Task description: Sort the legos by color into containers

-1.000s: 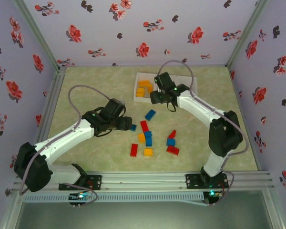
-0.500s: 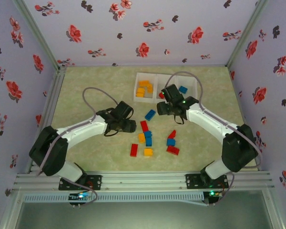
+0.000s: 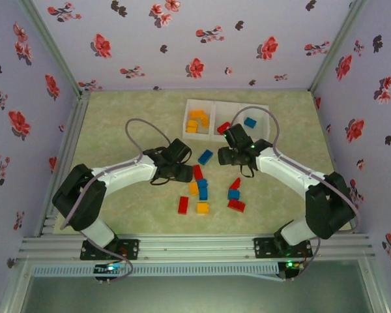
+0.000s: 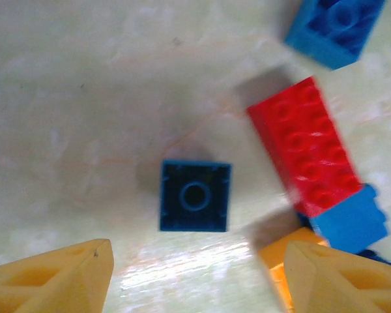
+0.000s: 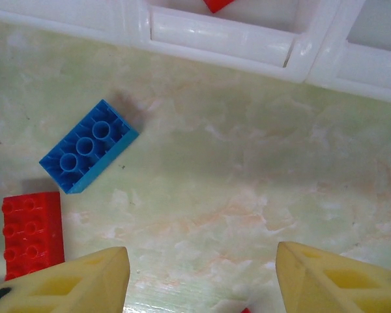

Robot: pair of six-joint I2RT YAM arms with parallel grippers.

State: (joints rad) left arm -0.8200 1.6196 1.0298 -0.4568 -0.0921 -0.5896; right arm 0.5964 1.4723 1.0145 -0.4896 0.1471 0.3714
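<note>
Loose legos lie mid-table: a blue brick [image 3: 205, 156], a red brick [image 3: 197, 172], and more red, blue and orange ones nearer the arms. My left gripper [image 3: 183, 172] hovers open just short of a small upside-down blue square lego [image 4: 195, 195], with nothing between its fingers [image 4: 72, 277]; a long red lego [image 4: 306, 147] lies to its right. My right gripper [image 3: 230, 156] is open and empty [image 5: 202, 280] over bare table near the white containers tray [image 3: 266, 111]. An upside-down blue lego [image 5: 88, 147] lies to its left. The tray holds orange legos [image 3: 197, 120], a red one [image 3: 223, 128] and a blue one [image 3: 250, 122].
The tray's near wall [image 5: 221, 36] runs across the top of the right wrist view. Flowered walls close in the table on three sides. A further cluster of bricks [image 3: 234, 194] lies in front of the right arm. Open table stretches left of the left arm.
The left arm has swung right toward the brick pile, over the small blue lego. The right gripper has drawn back from the tray toward the loose bricks, uncovering the tray's compartments.
</note>
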